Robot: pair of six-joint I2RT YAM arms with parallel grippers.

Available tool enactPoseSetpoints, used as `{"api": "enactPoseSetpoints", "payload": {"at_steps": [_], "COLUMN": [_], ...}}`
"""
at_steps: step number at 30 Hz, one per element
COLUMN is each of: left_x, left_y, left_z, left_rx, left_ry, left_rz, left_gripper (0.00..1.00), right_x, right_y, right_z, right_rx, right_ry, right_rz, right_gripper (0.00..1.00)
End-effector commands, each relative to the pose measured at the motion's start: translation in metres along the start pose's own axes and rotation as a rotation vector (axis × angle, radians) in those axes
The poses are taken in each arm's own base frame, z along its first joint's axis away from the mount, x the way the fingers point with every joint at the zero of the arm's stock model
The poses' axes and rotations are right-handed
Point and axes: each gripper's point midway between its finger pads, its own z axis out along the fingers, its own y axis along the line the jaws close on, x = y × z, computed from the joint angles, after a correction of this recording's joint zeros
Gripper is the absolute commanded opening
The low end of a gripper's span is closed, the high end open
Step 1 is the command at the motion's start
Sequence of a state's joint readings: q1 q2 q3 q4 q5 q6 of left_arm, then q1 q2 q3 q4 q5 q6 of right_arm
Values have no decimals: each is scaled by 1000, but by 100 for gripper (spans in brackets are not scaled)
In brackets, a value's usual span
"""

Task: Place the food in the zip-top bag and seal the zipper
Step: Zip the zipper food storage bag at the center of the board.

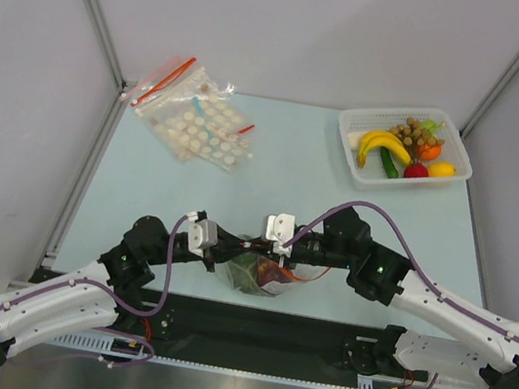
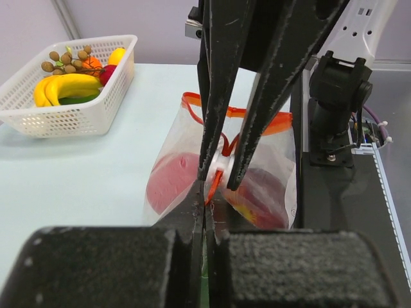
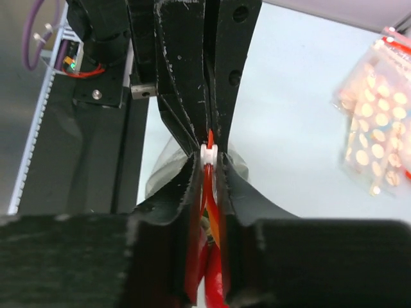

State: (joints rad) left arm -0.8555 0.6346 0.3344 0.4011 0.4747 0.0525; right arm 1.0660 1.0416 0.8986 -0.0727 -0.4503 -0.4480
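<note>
The zip-top bag (image 1: 248, 280) stands at the table's near edge between both grippers, its mouth up. Inside it lie a round red fruit (image 2: 168, 183), a second red piece (image 2: 263, 192) and a green ball (image 1: 245, 269). The red zipper (image 2: 281, 122) runs along the mouth. My left gripper (image 2: 207, 192) is shut on the bag's top edge at the end of the strip. My right gripper (image 3: 209, 160) comes from the opposite side, shut on the zipper at its small white slider (image 3: 209, 153), tip to tip with the left fingers (image 3: 176, 109).
A white basket (image 1: 359, 174) at the back right holds yellow bananas (image 1: 382, 145), a brown grape bunch and other toy produce. Clear bags with pale discs (image 1: 199, 123) lie at the back left. The black base rail (image 2: 350, 212) runs just in front of the bag.
</note>
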Motion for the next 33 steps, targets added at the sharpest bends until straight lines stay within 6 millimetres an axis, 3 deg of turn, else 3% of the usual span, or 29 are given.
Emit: {"api": "enactPoseSetpoints", "payload": {"at_steps": [1,3,26,33], "left_x": [-36,-37,-65,-65], "left_y": [-1,1,24,30], "left_z": [3,2,-40,-43], "left_rx": [18,4,-242,-279], "left_ry": [-97,-99,-289,-289], "left_rz": [49,50,77,65], "left_gripper": [0,0,0,0], "right_x": [-21,-22,-17,-12], "right_y": [-5,-5,-18,-25], "right_z": [0,0,-3,-4], "right_rx": [9,12,79,109], "right_ry": [-47,-49,-30,-11], "right_rz": [-20,-18,11,25], "right_gripper": [10,0,0,0]}}
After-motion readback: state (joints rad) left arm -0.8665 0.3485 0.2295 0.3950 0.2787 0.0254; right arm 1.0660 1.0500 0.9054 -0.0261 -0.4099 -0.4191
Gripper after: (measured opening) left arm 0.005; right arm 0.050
